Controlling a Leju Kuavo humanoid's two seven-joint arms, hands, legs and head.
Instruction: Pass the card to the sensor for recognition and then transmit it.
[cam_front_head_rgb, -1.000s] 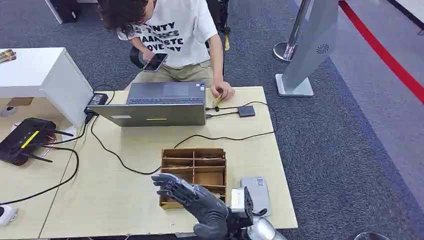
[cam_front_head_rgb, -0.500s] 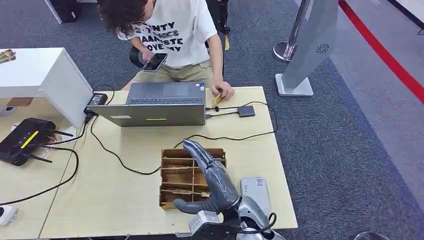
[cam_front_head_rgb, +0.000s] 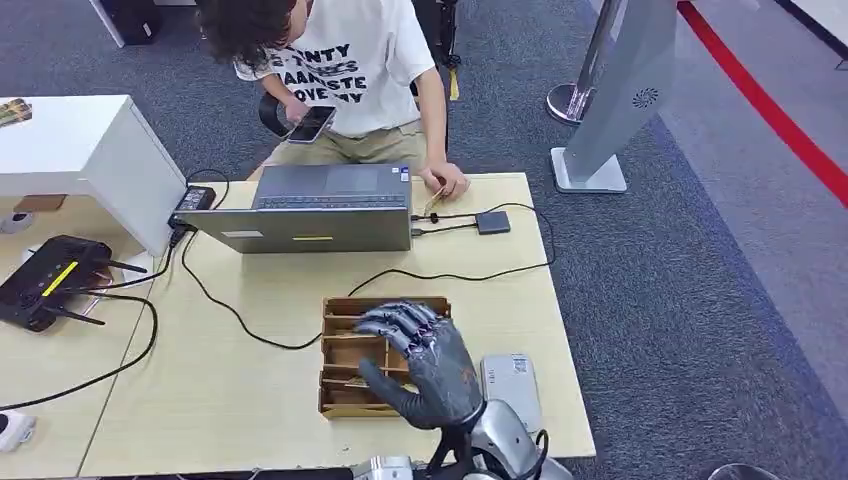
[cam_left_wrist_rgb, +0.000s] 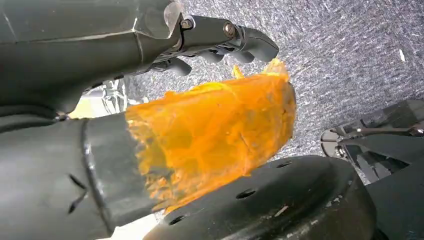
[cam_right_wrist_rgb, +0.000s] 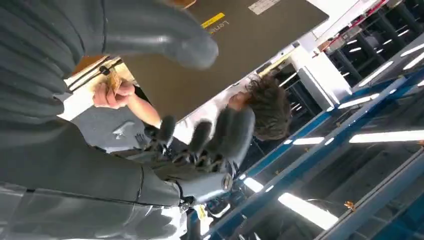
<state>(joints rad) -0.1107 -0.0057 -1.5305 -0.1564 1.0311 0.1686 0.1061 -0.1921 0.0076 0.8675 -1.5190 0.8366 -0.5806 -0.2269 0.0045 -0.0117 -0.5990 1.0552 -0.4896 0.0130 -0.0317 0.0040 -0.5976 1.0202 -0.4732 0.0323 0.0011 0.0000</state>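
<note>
fingers (cam_front_head_rgb: 400, 322) of right hand (cam_front_head_rgb: 425, 365): spread, holding nothing | over wooden tray (cam_front_head_rgb: 345, 352) | card reader (cam_front_head_rgb: 511, 385): just beside

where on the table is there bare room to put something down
Bare tabletop lies left of the wooden tray, below the black cable. Also between laptop and tray. Crowded: right robot hand over the tray, beside the grey device.
</note>
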